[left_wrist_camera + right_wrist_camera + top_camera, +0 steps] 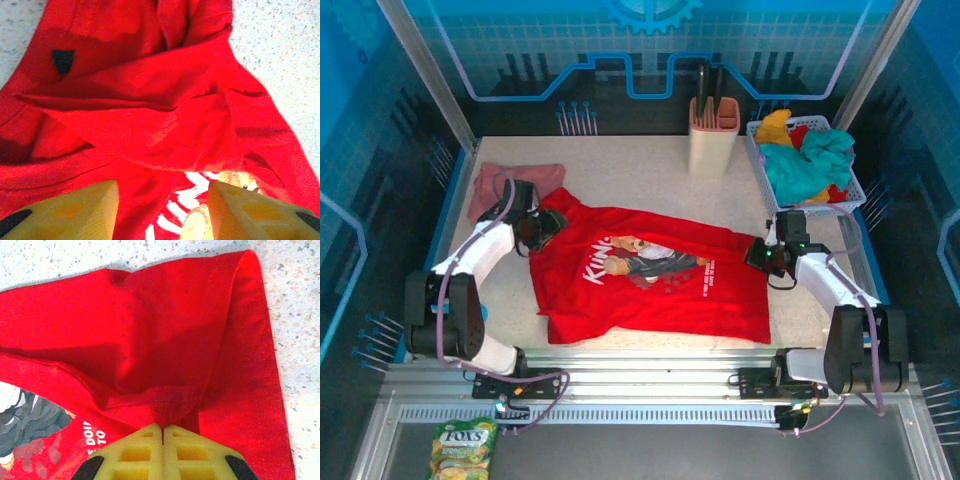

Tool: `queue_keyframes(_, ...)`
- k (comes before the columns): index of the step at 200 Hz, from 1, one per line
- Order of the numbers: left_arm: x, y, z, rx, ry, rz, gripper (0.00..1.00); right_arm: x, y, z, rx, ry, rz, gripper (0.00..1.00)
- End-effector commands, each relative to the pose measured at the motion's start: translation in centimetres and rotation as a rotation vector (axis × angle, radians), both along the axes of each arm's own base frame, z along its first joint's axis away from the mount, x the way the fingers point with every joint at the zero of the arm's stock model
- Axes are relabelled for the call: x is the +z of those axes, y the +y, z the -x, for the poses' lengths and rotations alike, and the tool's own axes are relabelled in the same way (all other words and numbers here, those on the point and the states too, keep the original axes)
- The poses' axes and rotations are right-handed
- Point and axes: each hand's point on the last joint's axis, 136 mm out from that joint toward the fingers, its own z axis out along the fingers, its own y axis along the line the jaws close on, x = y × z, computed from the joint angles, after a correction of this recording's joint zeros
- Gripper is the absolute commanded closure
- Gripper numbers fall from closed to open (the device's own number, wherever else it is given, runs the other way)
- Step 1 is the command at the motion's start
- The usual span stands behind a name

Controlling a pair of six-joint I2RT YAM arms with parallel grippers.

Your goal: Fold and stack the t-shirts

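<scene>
The bright red t-shirt (pixel 650 270) lies spread across the middle of the table, with its cartoon graphic and white lettering face up. A dusty pink t-shirt (pixel 515 180) lies folded at the back left corner. My left gripper (pixel 545 228) hovers over the red shirt's left shoulder area. In the left wrist view it (pixel 162 192) is open, its yellow fingers (pixel 85 210) apart above folded red cloth (pixel 150 110), holding nothing. My right gripper (pixel 760 255) is at the shirt's right edge. There it (pixel 163 426) is shut on a pinched ridge of the red shirt (pixel 165 340).
A beige holder (pixel 713 130) with dark handles stands at the back centre. A white basket (pixel 850 190) of mixed coloured clothes sits at the back right. A candy bag (pixel 463 448) lies below the table's near rail at the left. Speckled tabletop (pixel 620 170) shows behind the shirt.
</scene>
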Motion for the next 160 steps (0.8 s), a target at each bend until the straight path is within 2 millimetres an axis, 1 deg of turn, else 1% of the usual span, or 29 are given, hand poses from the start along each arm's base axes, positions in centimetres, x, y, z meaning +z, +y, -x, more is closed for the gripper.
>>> queue_keyframes(1,0.2,-2.2,-1.9,-0.038,-0.002,0.121,0.52,0.1,-0.2,-0.5,-0.004,-0.007,-0.017,1.0)
queue_keyframes(11,0.6,-3.7,-3.1,-0.07,-0.024,0.151,0.52,0.0,-0.2,-0.5,-0.002,-0.004,-0.018,1.0)
queue_keyframes(26,0.8,-5.6,-4.6,-0.132,-0.052,0.15,0.49,0.0,-0.1,-0.4,-0.002,-0.003,-0.021,1.0)
queue_keyframes(42,0.3,-6.6,-5.9,-0.179,-0.056,0.085,0.48,0.1,-0.1,-0.3,-0.002,-0.006,-0.02,1.0)
queue_keyframes(51,-0.3,-6.9,-6.4,-0.209,-0.041,0.017,0.48,0.1,-0.2,-0.3,-0.001,-0.005,-0.016,1.0)
queue_keyframes(74,-1.5,-6.7,-7.2,-0.271,0.041,-0.23,0.49,0.0,-0.3,-0.2,0.003,0.0,-0.006,1.0)
queue_keyframes(87,-2.1,-6.2,-7.3,-0.296,0.107,-0.34,0.52,0.2,-0.5,-0.2,0.003,-0.001,0.001,1.0)
queue_keyframes(99,-2.5,-5.5,-7.3,-0.322,0.154,-0.462,0.54,0.3,-0.6,-0.2,0.002,-0.003,0.003,1.0)
queue_keyframes(113,-2.6,-4.0,-7.4,-0.332,0.207,-0.608,0.56,0.3,-0.7,-0.3,-0.001,-0.004,0.0,1.0)
queue_keyframes(121,-2.7,-3.5,-7.4,-0.338,0.229,-0.642,0.59,0.4,-0.6,-0.3,-0.001,-0.005,-0.004,1.0)
queue_keyframes(135,-3.0,-3.4,-7.6,-0.351,0.25,-0.656,0.62,0.4,-0.6,-0.4,0.0,-0.006,-0.008,1.0)
queue_keyframes(160,-3.7,-4.0,-7.1,-0.384,0.298,-0.67,0.64,0.4,-0.6,-0.4,-0.001,-0.004,-0.009,1.0)
